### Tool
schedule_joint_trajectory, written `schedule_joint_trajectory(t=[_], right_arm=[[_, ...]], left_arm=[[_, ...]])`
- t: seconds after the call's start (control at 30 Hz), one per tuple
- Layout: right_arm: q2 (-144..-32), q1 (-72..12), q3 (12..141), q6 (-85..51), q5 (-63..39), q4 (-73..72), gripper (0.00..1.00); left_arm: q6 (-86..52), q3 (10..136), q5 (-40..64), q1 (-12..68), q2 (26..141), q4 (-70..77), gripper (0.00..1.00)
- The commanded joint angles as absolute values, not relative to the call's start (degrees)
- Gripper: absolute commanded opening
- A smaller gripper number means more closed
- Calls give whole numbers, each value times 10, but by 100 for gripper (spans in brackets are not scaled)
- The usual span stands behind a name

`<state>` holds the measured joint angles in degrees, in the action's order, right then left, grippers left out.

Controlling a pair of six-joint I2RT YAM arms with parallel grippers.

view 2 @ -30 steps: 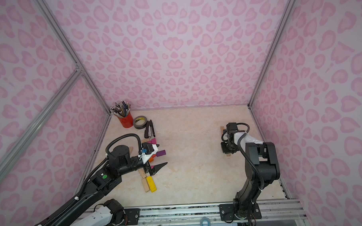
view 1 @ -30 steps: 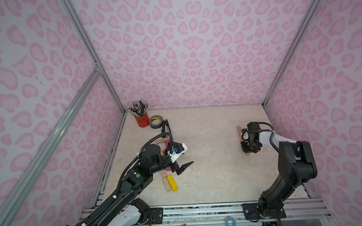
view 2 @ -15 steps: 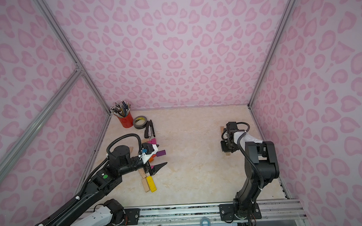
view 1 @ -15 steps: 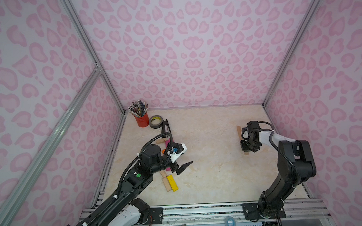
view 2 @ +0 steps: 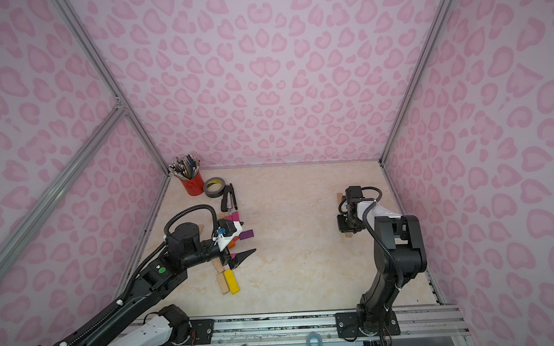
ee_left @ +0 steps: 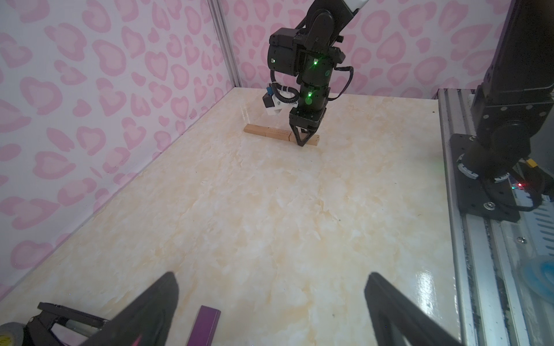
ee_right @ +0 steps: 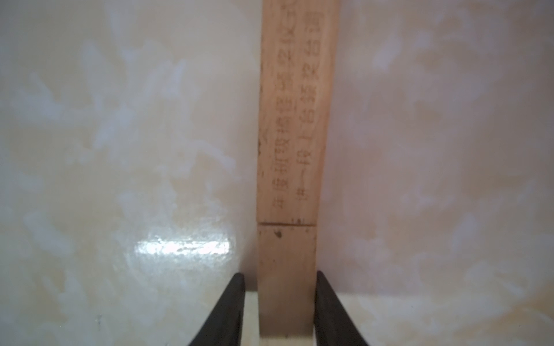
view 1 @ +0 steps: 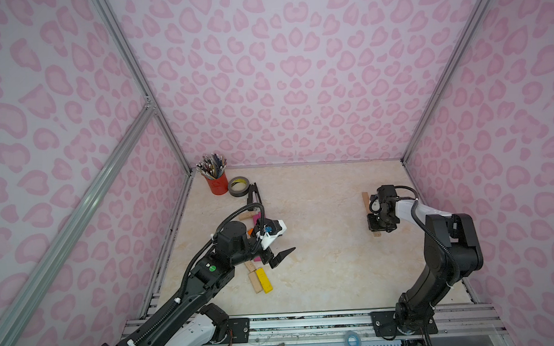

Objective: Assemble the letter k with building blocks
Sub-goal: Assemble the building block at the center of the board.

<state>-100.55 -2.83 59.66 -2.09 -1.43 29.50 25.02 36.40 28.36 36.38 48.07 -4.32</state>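
Observation:
A straight row of plain wood building blocks (view 1: 365,200) (ee_left: 269,133) lies end to end on the floor at the right. My right gripper (ee_right: 280,275) (view 1: 379,227) points down over the row's near block (ee_right: 286,254). Its jaws stand open a little to either side of that block, with a clear gap at one finger (ee_right: 233,299). At the left lies a loose pile with yellow (view 1: 263,280), wood (view 1: 254,282), magenta (view 1: 256,218) and purple (view 2: 246,234) blocks. Above it my left gripper (ee_left: 272,274) hangs wide open and empty.
At the back left stand a red pencil cup (view 1: 217,185), a roll of tape (view 1: 238,186) and a black stapler (view 1: 253,195). Pink patterned walls close in three sides. A metal rail (view 1: 306,318) runs along the front edge.
The right gripper's jaws have parted slightly from the wood block they were shut on. The block stays on the floor. The left arm has not moved.

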Motion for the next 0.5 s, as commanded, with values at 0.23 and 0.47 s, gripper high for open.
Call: schedule_joint_trajectory(t=[0.23, 0.47], right_arm=[[-923, -29, 606, -47, -11, 310, 55], [-799, -29, 614, -112, -32, 312, 75]], left_arm=[[209, 369, 253, 355, 488, 0, 99], [74, 402, 170, 299, 515, 16, 90]])
